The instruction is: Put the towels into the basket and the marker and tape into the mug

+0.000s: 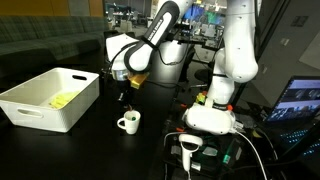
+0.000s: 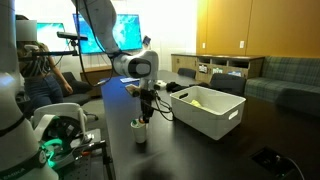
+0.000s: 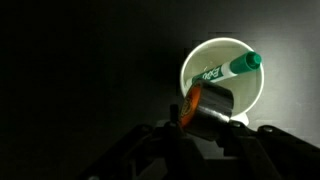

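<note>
On the surface, basket: white, with a yellow towel lying inside.
Claw: points down, directly over the mug, clamped on the tape.
Mug: white, upright, near the basket but apart from it.
Marker: green-capped, leaning inside the mug, cap past the rim.
Tape: orange-edged, above the mug's mouth.

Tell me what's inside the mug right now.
Wrist view: a green-capped marker lies slanted inside the mug. The hand holds an orange tape roll over the near rim, not yet dropped in. Tape and shadow cover the mug's bottom.
</note>
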